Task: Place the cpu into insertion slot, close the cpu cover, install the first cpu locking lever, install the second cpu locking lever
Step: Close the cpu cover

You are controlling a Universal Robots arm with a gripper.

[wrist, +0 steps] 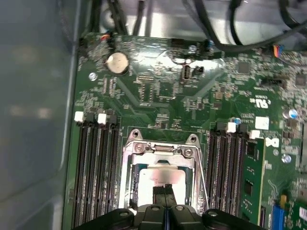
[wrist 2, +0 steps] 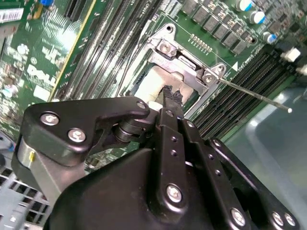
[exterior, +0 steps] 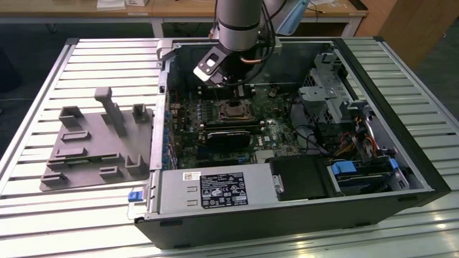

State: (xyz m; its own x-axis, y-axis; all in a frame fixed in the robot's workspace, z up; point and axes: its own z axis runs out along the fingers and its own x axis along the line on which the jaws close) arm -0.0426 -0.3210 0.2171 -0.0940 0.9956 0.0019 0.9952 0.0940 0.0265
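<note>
Gripper (wrist: 165, 191) fingertips pinched together, holding nothing, seemingly touching cpu (wrist: 151, 178) top. Cpu lies in insertion slot (wrist: 135, 184), mid-motherboard (wrist: 163, 96). Locking lever (wrist 2: 254, 95) sticks out unlatched.

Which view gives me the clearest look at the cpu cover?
The first wrist view: the cpu cover faces the camera, its frame showing on three sides. In the second wrist view the gripper hides most of it; in the exterior view it is small and far.
</note>
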